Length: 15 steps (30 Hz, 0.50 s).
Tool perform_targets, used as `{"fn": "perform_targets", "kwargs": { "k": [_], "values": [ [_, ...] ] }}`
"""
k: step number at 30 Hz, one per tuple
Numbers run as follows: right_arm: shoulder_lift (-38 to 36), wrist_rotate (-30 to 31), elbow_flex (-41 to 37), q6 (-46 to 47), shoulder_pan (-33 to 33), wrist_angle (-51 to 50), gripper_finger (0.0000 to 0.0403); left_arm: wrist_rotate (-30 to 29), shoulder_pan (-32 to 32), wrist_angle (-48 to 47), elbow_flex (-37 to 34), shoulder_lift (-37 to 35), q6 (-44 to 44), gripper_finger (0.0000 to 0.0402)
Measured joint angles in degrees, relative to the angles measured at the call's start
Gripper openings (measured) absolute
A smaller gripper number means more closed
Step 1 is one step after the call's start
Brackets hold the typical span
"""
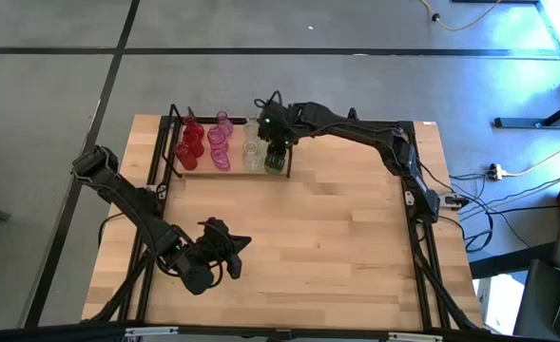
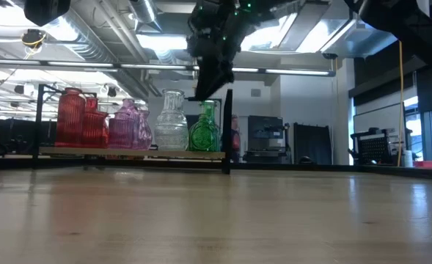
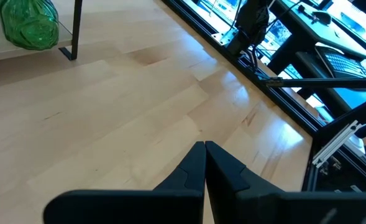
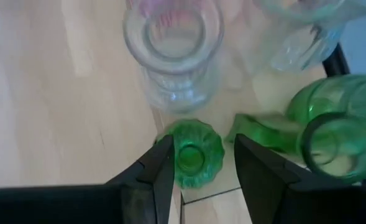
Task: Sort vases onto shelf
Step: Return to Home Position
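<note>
Right claw (image 4: 199, 148) part open, just above green vase (image 4: 197, 160) on shelf (image 2: 127, 153), upper centre; left claw (image 3: 204, 152) pinched closed, lower left.

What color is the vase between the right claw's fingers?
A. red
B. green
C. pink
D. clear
B. In the right wrist view, the right gripper has its open fingers on either side of the mouth of a green vase.

I've got the right gripper (image 1: 278, 141) over the green vases (image 1: 276, 160) at the shelf (image 1: 232, 173) end | red vases (image 1: 190, 144), pink vases (image 1: 221, 142), clear vases (image 1: 252, 147) alongside | left gripper (image 1: 234, 252) well apart, over the table (image 1: 337, 237).
</note>
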Motion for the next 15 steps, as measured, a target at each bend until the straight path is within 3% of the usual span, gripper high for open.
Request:
{"fn": "perform_targets", "kwargs": {
  "k": [8, 15],
  "values": [
    [-0.6, -2.0, 8.3, 2.0, 0.6, -5.1, 0.015, -1.8, -0.1, -0.5, 0.0, 0.0, 0.2, 0.0],
    [-9.4, -3.3, 7.3, 3.6, 3.5, -4.7, 0.015, -14.4, -3.4, -9.4, 0.0, -2.0, -4.6, 0.0]
  ]
}}
